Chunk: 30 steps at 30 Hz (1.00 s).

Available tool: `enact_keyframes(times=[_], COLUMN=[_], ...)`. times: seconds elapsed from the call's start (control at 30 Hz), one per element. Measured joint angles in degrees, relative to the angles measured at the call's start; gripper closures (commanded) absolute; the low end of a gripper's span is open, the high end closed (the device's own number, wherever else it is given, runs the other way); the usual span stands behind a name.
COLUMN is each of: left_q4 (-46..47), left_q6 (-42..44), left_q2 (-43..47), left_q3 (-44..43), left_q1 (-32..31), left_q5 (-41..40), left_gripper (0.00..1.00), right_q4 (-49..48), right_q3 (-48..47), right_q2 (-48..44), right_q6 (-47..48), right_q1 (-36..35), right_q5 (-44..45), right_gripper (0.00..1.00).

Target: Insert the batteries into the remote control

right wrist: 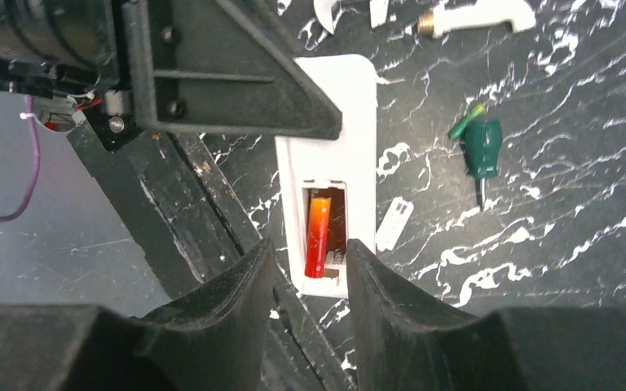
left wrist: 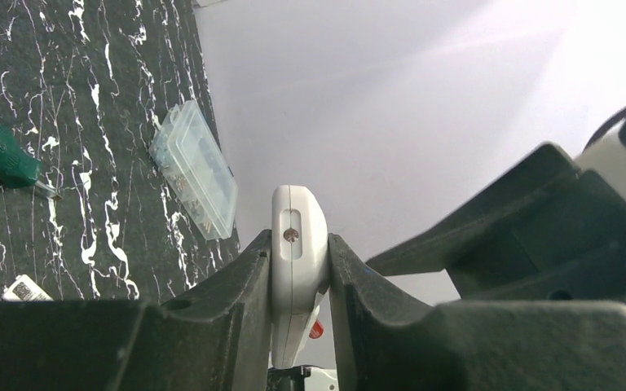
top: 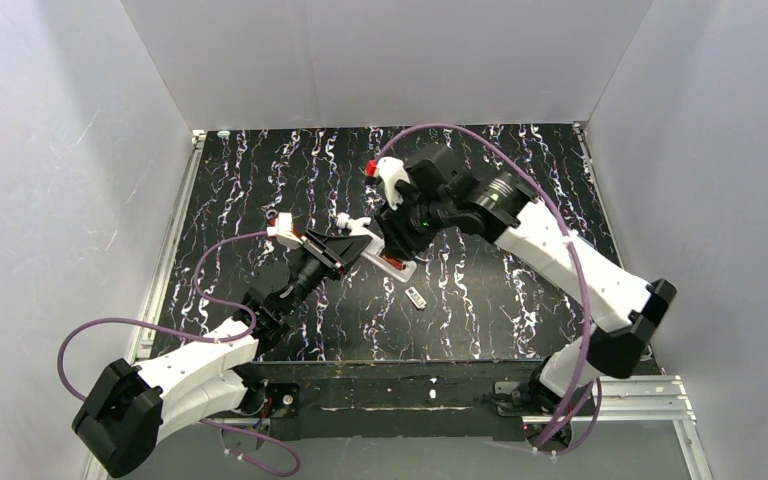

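Observation:
My left gripper (left wrist: 297, 269) is shut on the white remote control (left wrist: 297, 236), clamping its narrow sides and holding it edge-up. In the right wrist view the remote control (right wrist: 334, 122) shows its back, where the open bay holds one red-orange battery (right wrist: 318, 236) on the left side. My right gripper (right wrist: 308, 277) stands open just over the bay end, and nothing is between its fingers. From above, the left gripper (top: 355, 243) and the right gripper (top: 392, 240) meet over the remote control (top: 400, 267) mid-table.
A small whitish cover plate (right wrist: 394, 226) lies on the black marbled table (right wrist: 554, 269) beside the remote. A green-handled screwdriver (right wrist: 482, 147) lies further out. A clear plastic box (left wrist: 196, 167) sits by the white wall. A white and red tool (top: 388, 178) lies at the back.

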<state>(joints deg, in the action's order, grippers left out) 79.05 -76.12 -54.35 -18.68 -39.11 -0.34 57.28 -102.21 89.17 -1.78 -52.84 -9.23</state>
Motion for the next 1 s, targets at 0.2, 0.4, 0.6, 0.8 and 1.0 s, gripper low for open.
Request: enact_keyframes(times=[0.2, 0.4, 0.6, 0.8, 1.0], left_q4=[-0.09, -0.7, -2.12, -2.75, -4.15], left_q6=[-1.62, -3.48, -4.68, -6.36, -6.6], left_q2=[0.0, 0.02, 0.35, 0.68, 1.81], left_q3=[-0.09, -1.33, -2.21, -2.47, -2.71], left_q1=[0.0, 0.0, 0.0, 0.0, 0.0], left_q5=[-0.57, -0.68, -0.66, -0.59, -0.52], left_gripper=[1.0, 1.0, 1.0, 1.0, 1.0], right_q4=[-14.45, -28.37, -34.1, -39.56, -40.61], right_q3=[17.88, 32.59, 37.81, 40.26, 40.26], right_q2=[-15.32, -27.69, -31.32, -32.04, -31.45], right_q6=[7.17, 16.28, 23.3, 25.14, 28.87], right_q1=[0.24, 0.57, 3.85, 11.91, 13.4], right_q5=[-3.78, -8.87, -13.9, -23.67, -30.6], right_gripper=[0.55, 0.56, 0.59, 0.6, 0.61])
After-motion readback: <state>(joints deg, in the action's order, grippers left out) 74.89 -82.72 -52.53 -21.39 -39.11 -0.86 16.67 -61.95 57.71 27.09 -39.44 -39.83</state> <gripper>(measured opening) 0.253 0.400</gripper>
